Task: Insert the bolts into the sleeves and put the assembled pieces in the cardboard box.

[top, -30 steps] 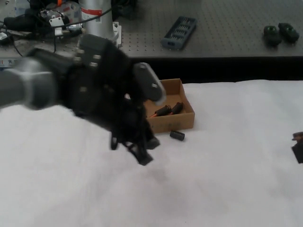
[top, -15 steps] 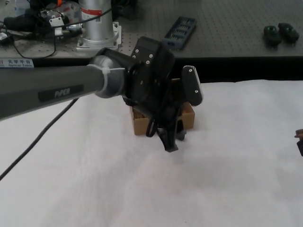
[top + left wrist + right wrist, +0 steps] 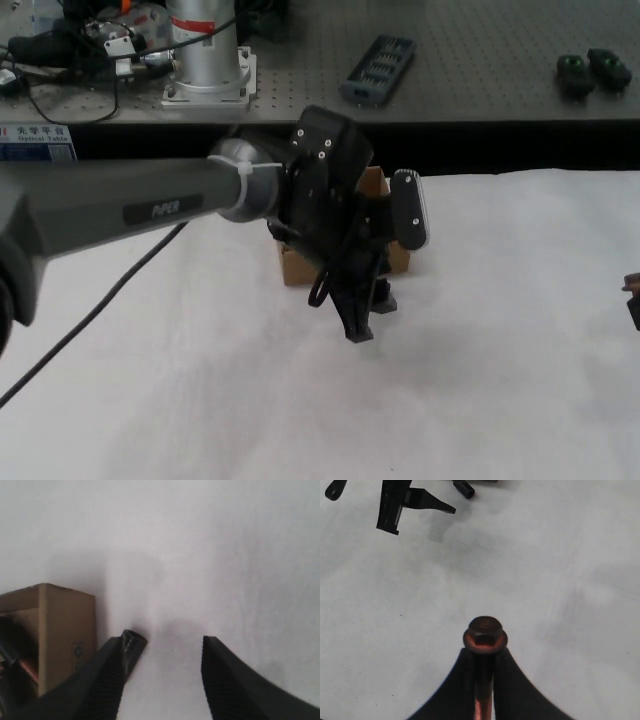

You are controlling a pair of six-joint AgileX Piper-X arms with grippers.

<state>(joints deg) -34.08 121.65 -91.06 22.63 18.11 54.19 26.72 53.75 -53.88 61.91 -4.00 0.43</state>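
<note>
A white cloth (image 3: 500, 350) covers the desk. Beyond its far edge runs a grey perforated board (image 3: 480, 60) carrying a silver cylinder (image 3: 205, 45), a dark rack (image 3: 378, 68) and 2 dark round parts (image 3: 592, 70). The cardboard box (image 3: 60, 630) sits by the cloth's far edge. Just beside it the left tool (image 3: 162, 650) hangs with its fingers apart, 1 near the sleeve (image 3: 131, 647). The right tool (image 3: 485, 652) is clamped on a bolt (image 3: 485, 632) over the cloth.
</note>
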